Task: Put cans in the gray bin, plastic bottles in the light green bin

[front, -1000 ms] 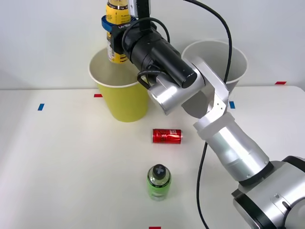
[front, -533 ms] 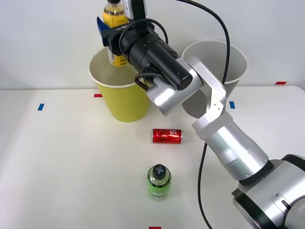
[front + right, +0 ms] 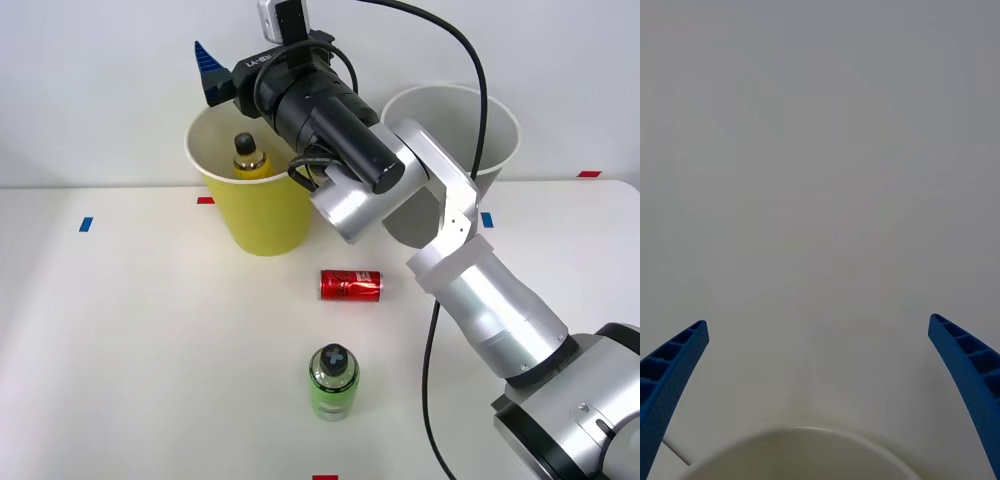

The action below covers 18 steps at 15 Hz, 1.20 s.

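End effector spread open above the green bin, yellow bottle inside.
Red can lies mid-desk, white lettering unreadable; green bottle nearer; gray bin far right.

Right arm raised, hand spread wide

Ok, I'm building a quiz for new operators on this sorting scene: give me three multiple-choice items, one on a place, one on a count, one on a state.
1. Where is the yellow bottle?
A. Inside the light green bin
B. On the table
C. In the gray bin

2. How many task items lie on the table?
A. One
B. Two
C. Three

3. The right gripper is:
A. Shut on a bottle
B. Open, holding nothing
C. Shut on the can

Key: 1 A, its cap and shoulders show below the rim. 2 B, the red can and green bottle. 3 B, the wrist view shows its fingers spread wide.
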Motion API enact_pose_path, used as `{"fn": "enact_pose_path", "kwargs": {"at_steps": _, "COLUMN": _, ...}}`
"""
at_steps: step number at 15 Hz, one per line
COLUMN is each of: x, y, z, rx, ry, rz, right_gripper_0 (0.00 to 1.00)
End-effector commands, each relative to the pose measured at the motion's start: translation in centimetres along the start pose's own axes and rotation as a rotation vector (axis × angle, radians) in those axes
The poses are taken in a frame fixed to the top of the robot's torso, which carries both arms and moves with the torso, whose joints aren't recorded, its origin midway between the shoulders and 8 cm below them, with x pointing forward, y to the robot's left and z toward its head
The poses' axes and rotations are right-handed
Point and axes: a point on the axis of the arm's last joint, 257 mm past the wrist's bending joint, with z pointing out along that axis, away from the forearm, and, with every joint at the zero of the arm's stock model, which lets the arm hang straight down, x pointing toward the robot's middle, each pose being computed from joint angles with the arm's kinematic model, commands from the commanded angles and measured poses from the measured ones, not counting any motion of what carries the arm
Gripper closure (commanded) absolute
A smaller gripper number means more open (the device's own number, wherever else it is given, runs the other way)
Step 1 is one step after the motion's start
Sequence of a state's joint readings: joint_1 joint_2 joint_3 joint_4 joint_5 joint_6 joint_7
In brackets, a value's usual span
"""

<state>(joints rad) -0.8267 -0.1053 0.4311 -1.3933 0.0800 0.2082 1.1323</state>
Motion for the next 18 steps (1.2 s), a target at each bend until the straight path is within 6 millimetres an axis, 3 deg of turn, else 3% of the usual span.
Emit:
{"fn": "enact_pose_path", "kwargs": {"at_steps": 1, "x": 0.0, "y": -0.4, "z": -0.8, "rx": -0.020, "ry": -0.043, "rz": -0.024, "right_gripper_0": 0.00}}
{"fn": "enact_pose_path", "kwargs": {"at_steps": 7, "x": 1.1, "y": -1.7, "z": -5.0, "rx": -0.037, "ry": -0.163, "rz": -0.057, "right_gripper_0": 0.00}}
{"fn": "enact_pose_path", "kwargs": {"at_steps": 13, "x": 0.9, "y": -4.0, "z": -12.5, "rx": 0.053, "ry": -0.208, "rz": -0.047, "right_gripper_0": 0.00}}
{"fn": "enact_pose_path", "kwargs": {"at_steps": 18, "x": 3.2, "y": -8.5, "z": -19.5, "rx": 0.187, "ry": -0.183, "rz": -0.079, "right_gripper_0": 0.00}}
